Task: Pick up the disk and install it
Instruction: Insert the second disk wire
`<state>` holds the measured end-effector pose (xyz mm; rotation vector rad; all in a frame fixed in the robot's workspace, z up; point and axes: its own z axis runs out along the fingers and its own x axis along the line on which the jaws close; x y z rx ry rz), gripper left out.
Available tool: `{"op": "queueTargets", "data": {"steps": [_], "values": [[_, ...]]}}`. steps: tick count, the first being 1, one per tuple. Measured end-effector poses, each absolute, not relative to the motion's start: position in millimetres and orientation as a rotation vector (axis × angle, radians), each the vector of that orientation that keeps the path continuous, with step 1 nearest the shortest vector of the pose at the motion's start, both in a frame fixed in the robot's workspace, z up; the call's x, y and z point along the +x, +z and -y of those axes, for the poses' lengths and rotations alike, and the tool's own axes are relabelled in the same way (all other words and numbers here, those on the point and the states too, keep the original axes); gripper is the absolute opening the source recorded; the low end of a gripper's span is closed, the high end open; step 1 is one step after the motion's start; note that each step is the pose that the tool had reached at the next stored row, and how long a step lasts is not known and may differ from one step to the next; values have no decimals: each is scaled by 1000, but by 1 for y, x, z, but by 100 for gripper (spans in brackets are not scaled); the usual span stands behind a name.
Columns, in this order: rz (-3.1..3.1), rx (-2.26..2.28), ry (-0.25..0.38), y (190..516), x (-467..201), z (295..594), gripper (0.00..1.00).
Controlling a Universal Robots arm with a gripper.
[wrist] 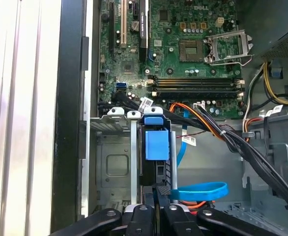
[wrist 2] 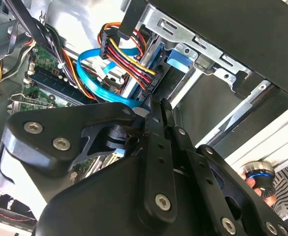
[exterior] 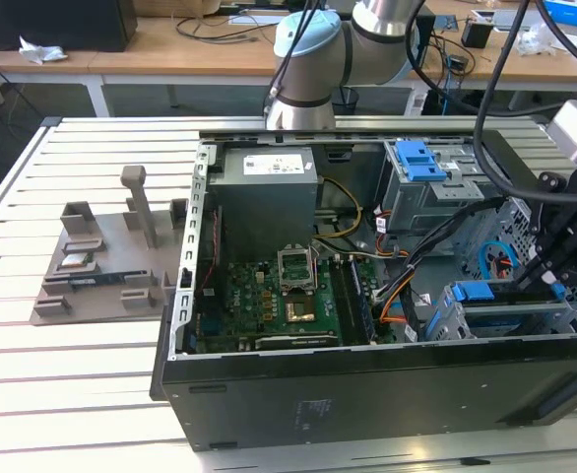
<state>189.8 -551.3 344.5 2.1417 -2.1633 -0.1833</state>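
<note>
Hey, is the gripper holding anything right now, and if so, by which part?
It appears to hold the disk, which stands on edge in the drive cage. The gripper is closed on the disk's end farthest from the motherboard.

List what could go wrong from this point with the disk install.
1. The disk stands edge-up in the metal drive cage with the gripper at its end; a slight tilt might jam its blue rails.
2. Black cable bundle and blue cable lie close beside the bay and could snag.
</note>
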Motion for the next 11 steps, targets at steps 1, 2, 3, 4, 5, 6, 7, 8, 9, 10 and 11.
{"op": "queueTargets", "data": {"steps": [1,2,3,4,5,6,7,8,9,10,11], "values": [[2163,2142,-184,344,190,551,16],[2163,2142,-183,344,190,551,16],[2163,2142,-184,344,190,551,16],[2163,2142,-184,344,190,551,16],[2163,2142,-184,344,189,551,16],[2163,2142,-183,343,189,551,16],[2163,2142,-184,343,189,551,16],[2163,2142,-183,342,189,550,16],[2163,2142,-183,342,189,550,16],[2163,2142,-183,342,189,549,16],[2163,2142,-183,342,189,547,16]]}}
